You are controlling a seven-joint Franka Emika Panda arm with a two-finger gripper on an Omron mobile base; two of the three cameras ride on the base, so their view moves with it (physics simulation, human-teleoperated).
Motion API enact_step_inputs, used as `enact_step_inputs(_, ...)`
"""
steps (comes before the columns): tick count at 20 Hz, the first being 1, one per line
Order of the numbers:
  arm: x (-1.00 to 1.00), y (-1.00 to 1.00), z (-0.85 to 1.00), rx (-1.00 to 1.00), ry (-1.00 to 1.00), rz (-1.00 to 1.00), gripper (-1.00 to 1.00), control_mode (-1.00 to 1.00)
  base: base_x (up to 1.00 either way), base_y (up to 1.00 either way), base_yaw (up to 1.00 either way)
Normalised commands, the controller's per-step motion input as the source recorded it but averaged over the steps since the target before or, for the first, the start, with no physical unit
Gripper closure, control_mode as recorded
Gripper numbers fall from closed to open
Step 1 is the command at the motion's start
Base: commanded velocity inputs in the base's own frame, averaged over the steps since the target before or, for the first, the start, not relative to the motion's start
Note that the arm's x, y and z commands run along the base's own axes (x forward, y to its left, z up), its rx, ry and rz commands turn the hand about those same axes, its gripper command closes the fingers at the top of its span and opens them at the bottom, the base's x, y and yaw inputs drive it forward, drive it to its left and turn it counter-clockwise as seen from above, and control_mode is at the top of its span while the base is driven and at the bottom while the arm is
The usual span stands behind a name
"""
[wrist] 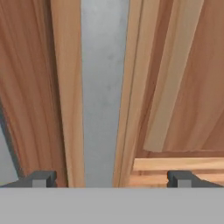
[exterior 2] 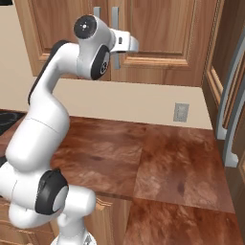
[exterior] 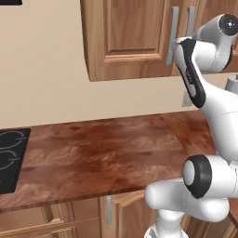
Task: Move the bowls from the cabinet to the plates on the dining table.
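Observation:
The wall-hung brown cabinet has its doors closed, so the bowls are hidden. Its long grey bar handle runs up the middle of the hand view, straight between my two dark fingertips. My gripper is open, one finger on each side of the handle, and grips nothing. In the right base view the white hand is raised against the cabinet front beside the paired handles. The plates and the dining table are out of view.
Below the cabinet runs a reddish-brown wooden counter with a black stovetop at its left end. A wall outlet sits above the counter. A tall cupboard with grey handles stands at the right.

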Motion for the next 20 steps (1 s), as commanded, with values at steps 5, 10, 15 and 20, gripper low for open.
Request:
enact_step_inputs(5,0.29,0.00,0.00,0.00,0.00,0.00,-1.00,-1.00,0.00,0.00,0.00)
enact_step_inputs(10,0.36,-0.01,-0.02,-0.01,-0.01,0.00,-1.00,-1.00,0.00,0.00,0.00)
enact_step_inputs(15,0.28,-0.03,0.00,-0.02,-0.02,0.00,-1.00,-1.00,0.00,0.00,0.00)
enact_step_inputs(20,0.32,0.00,-0.03,-0.01,0.00,0.00,1.00,-1.00,0.00,0.00,0.00)
